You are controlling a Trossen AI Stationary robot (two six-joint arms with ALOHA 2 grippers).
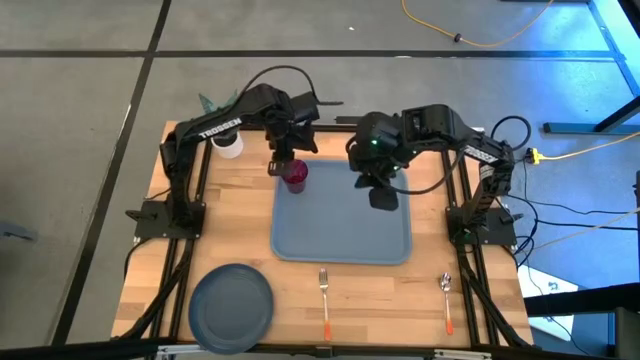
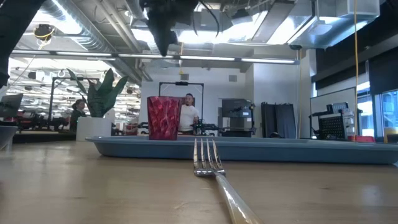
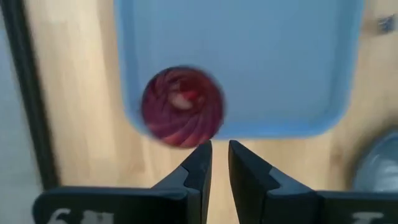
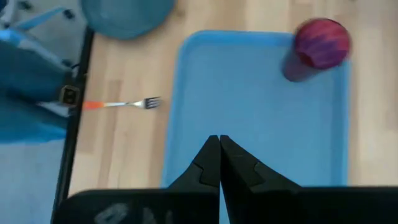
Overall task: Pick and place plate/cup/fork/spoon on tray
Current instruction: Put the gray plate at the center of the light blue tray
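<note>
Cup (image 1: 295, 175) stood upright in the tray's (image 1: 340, 240) far-left corner, beneath the left gripper (image 3: 220, 155), fingers slightly parted, holding nothing. Only the high view showed plate (image 1: 231, 305), fork (image 1: 324, 300) and spoon (image 1: 447, 300) together on the table; the right gripper (image 4: 219, 149), fingers together, hung over the tray.

Large light-blue rectangular plastic tray (image 1: 345, 240), rounded corners, raised rim, lies flat mid-table. Small dark-red faceted cup (image 1: 296, 175) stands upright inside its far-left corner. Round slate-blue plate (image 1: 231, 305) with raised rim sits flat on the wood at near left, off the tray. Orange-handled fork (image 1: 324, 298) lies near the tray's near edge, tines toward it. Orange-handled spoon (image 1: 447, 300) lies at near right, bowl pointing far.
</note>
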